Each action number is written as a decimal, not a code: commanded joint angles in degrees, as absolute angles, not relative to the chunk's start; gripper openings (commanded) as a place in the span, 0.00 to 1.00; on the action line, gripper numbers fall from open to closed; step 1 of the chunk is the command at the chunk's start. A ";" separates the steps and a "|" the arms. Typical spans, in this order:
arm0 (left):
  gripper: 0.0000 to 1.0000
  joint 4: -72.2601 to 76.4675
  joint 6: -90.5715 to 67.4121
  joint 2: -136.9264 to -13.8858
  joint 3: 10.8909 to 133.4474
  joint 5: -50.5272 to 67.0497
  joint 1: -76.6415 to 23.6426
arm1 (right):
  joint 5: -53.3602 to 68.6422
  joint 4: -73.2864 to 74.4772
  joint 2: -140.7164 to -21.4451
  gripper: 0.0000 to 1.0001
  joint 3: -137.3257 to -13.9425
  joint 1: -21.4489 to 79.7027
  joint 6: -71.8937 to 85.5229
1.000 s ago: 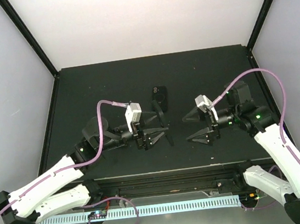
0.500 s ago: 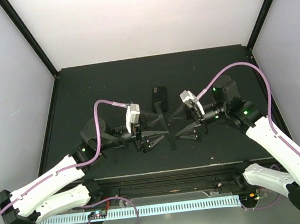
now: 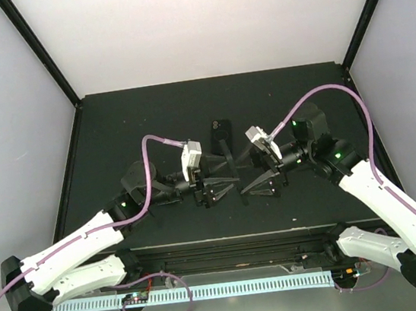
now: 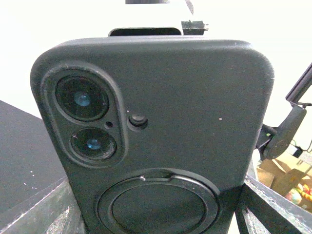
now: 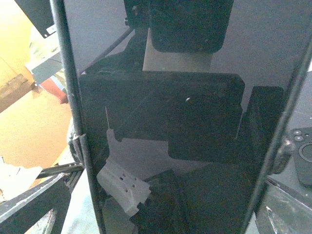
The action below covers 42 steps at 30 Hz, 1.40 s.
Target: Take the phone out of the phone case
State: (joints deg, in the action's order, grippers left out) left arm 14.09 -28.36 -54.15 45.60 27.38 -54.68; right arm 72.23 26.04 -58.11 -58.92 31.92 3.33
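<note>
View from above: a matte black desk (image 3: pixel 127 120) inside a white-walled enclosure, with two white robot arms reaching in from its near edge toward the middle. Between them a smartphone stands upright on its edge, seen only as a thin dark sliver.

The phone sits in a matte black rubbery phone case (image 4: pixel 195 112). In the left wrist view the back of the case fills the frame. It shows a raised oval camera bump with two lenses at upper left, a small round flash beside the bump, and a circular ring near the bottom. The left fingers (image 4: pixel 273 204) are closed on the lower sides of the case and hold it upright.

The right wrist view faces the other side, where the glossy black glass phone screen (image 5: pixel 170 122) reflects the camera and the arm. The right fingers (image 5: pixel 29 204) are spread wide on either side of the phone. They flank its edges, and no firm contact is visible.

A small black rectangular object with round details (image 3: pixel 220 128) lies flat on the desk just behind the phone, toward the far side, apart from both arms.
</note>
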 commanded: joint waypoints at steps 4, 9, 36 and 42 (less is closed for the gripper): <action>0.35 20.53 -28.40 -54.00 46.83 24.42 -54.40 | 71.83 25.47 -58.18 1.00 -59.03 33.52 2.96; 0.35 20.68 -28.47 -54.23 47.08 24.43 -54.40 | 69.00 25.38 -58.96 0.97 -59.06 33.71 2.63; 0.89 6.21 -32.25 -55.26 46.30 -6.60 -54.40 | 15.42 28.23 -56.75 0.54 -57.43 33.82 -4.26; 0.76 7.64 -34.59 -65.42 53.59 -7.99 -54.40 | 11.99 28.04 -56.78 0.54 -57.57 33.82 -4.56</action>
State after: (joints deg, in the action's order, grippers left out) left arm 5.63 -32.27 -61.34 47.35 -4.93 -54.65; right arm 17.23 31.51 -58.15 -56.95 33.43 -3.97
